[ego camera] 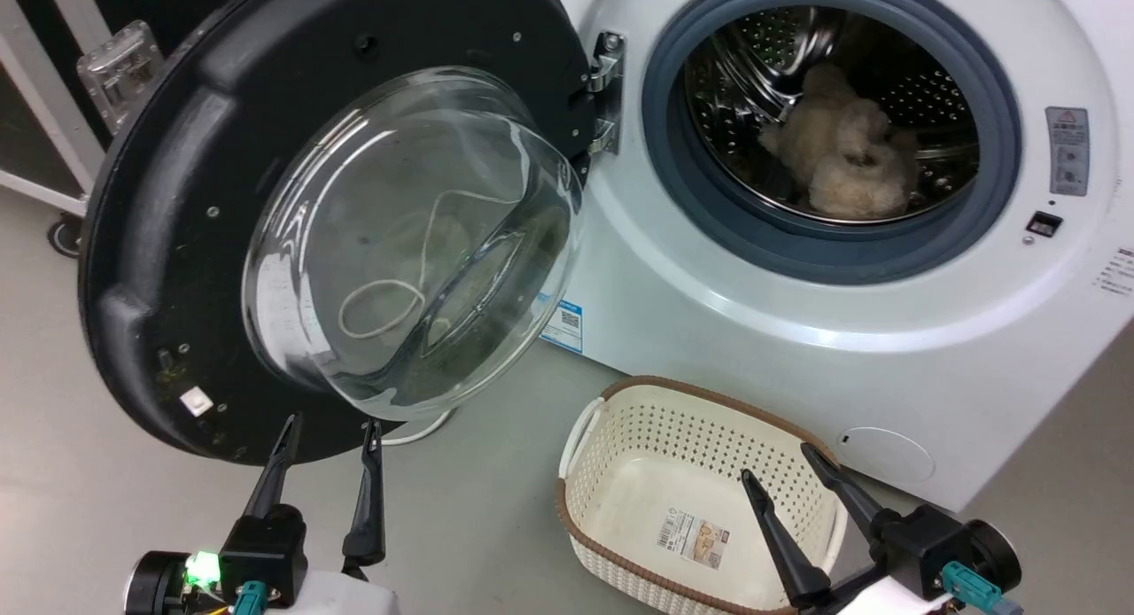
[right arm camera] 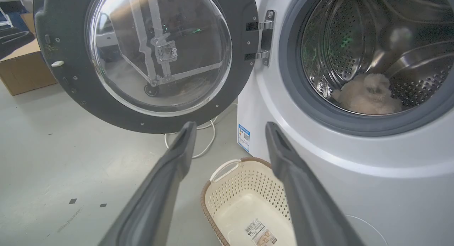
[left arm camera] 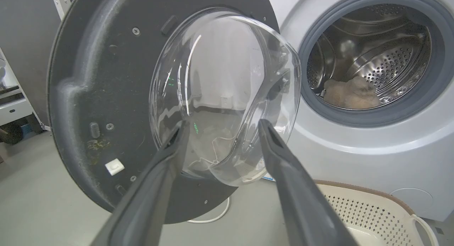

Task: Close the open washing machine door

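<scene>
Left pincer (ego camera: 332,422): both fingers spread wide, nothing between them. In the head view its tips sit just below the lower edge of the door (ego camera: 177,198). In the left wrist view the fingers frame the lower part of the glass bowl (left arm camera: 227,90). Contact with the door cannot be confirmed.

Right pincer (ego camera: 778,462): fingers likewise spread wide and empty, held above the basket (ego camera: 620,393), well apart from the door.

Door: swung fully open to the left of the machine (ego camera: 709,314), inner face toward the robot. It hangs on a metal hinge (ego camera: 607,74) at its right edge. The clear bowl bulges out from the black rim. A small white tab (ego camera: 197,403) sits low on the rim's left side, away from the hinge.

Machine: white front-loader with its round opening exposed. A grey gasket (ego camera: 673,181) rings the perforated steel drum (ego camera: 930,92). A fluffy cream item (ego camera: 842,163) lies in the bottom of the drum. A blue sticker (ego camera: 563,318) is fixed low on the front, near the left edge. A grey warning label (ego camera: 1067,150) sits to the right of the opening.

Surroundings: the cream perforated basket with a brown rim stands on the grey floor (ego camera: 89,473) just in front of the machine. A paper label (ego camera: 695,537) lies on its base. A white cable (right arm camera: 209,139) loops on the floor below the door. A cardboard box (right arm camera: 25,68) stands on the floor beyond the door.
</scene>
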Tool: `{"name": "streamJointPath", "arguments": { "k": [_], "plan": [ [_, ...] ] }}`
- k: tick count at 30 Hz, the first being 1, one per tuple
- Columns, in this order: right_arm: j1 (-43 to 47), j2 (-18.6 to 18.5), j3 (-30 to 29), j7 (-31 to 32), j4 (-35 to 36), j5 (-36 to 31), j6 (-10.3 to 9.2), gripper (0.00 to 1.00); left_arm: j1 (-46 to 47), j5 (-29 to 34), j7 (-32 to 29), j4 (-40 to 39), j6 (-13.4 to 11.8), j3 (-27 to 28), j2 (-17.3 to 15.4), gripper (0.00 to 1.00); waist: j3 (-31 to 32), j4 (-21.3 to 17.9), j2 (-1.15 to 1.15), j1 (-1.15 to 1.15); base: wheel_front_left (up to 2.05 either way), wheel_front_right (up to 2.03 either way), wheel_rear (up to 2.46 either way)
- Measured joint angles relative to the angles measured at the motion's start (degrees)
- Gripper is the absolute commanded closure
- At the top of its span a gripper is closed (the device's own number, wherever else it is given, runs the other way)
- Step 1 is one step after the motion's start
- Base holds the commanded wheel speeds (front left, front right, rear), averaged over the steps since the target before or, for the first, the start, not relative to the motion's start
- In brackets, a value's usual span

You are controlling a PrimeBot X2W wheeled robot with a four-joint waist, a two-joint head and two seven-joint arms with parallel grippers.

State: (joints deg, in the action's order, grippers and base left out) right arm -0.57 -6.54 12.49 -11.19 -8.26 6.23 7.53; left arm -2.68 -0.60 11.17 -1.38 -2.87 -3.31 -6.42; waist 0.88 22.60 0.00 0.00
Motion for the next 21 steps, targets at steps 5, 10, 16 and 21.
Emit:
{"name": "streamJointPath", "arguments": {
  "k": [5, 10, 16, 21],
  "plan": [
    [0.0, 0.0, 0.5, -0.5, -0.3, 0.4, 0.00, 0.00, 0.0, -0.1, 0.5, 0.0, 0.0, -0.4, -0.3, 1.00, 0.1, 1.1, 0.00, 0.00, 0.00, 0.00, 0.00],
    [0.1, 0.1, -0.3, -1.6, -0.4, 0.6, 0.00, 0.00, 1.0, -4.9, 1.7, -3.8, 0.6, 4.1, -0.1, 1.00, 0.6, 2.9, 0.00, 0.00, 0.00, 0.00, 0.00],
    [0.4, 0.2, -0.2, -2.3, 0.0, 0.4, 0.00, 0.00, 6.7, -11.3, 2.5, -7.7, 1.4, 15.3, -1.8, 1.00, -1.0, 2.5, 0.00, 0.00, 0.00, 0.00, 0.00],
    [-0.3, -1.0, 0.9, -3.1, -0.2, 0.5, -0.01, 0.00, 17.6, -27.8, -1.2, -1.1, 3.1, 28.9, -7.3, 1.00, -4.7, 0.3, 0.00, 0.00, 0.00, 0.00, 0.00]
  ]
}}
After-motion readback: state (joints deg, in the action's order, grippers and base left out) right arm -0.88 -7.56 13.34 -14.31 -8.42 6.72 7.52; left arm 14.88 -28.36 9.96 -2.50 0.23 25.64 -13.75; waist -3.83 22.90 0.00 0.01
